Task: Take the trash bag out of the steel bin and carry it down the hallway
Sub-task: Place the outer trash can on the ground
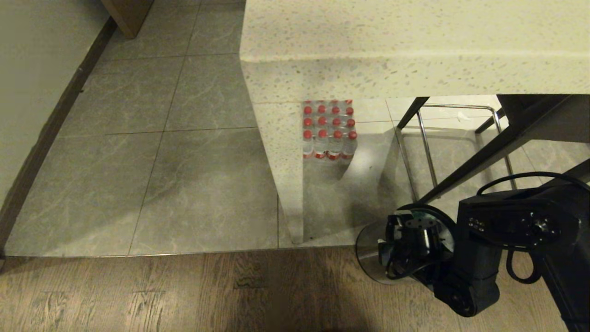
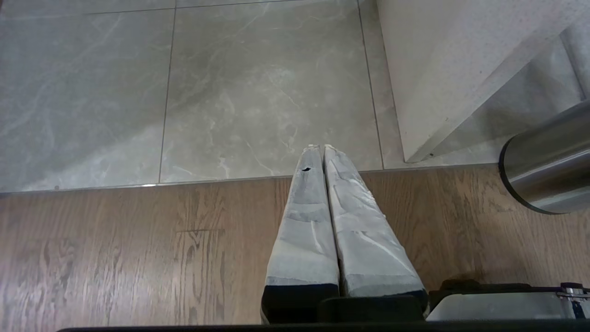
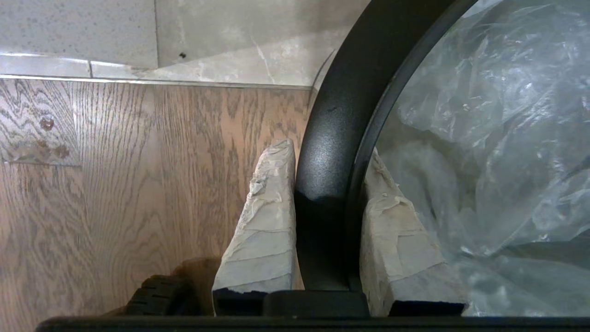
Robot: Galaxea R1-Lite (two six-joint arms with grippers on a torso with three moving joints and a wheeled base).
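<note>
The steel bin [image 1: 368,251] stands on the wooden floor at the lower right of the head view, half hidden by my right arm; its side also shows in the left wrist view [image 2: 548,161]. My right gripper [image 3: 328,150] is shut on the bin's black ring rim [image 3: 350,83], one finger outside it and one inside. The trash bag [image 3: 484,115], thin translucent plastic, lines the inside just past the inner finger. My left gripper [image 2: 320,147] hangs shut and empty over the floor to the bin's left. The hallway [image 1: 152,157] with grey tiles runs ahead on the left.
A speckled stone counter [image 1: 368,46] overhangs just behind the bin. Under it stand a pack of red-capped bottles [image 1: 329,129] and a metal chair frame [image 1: 428,152]. A wall with a dark baseboard [image 1: 50,124] borders the tiles on the left.
</note>
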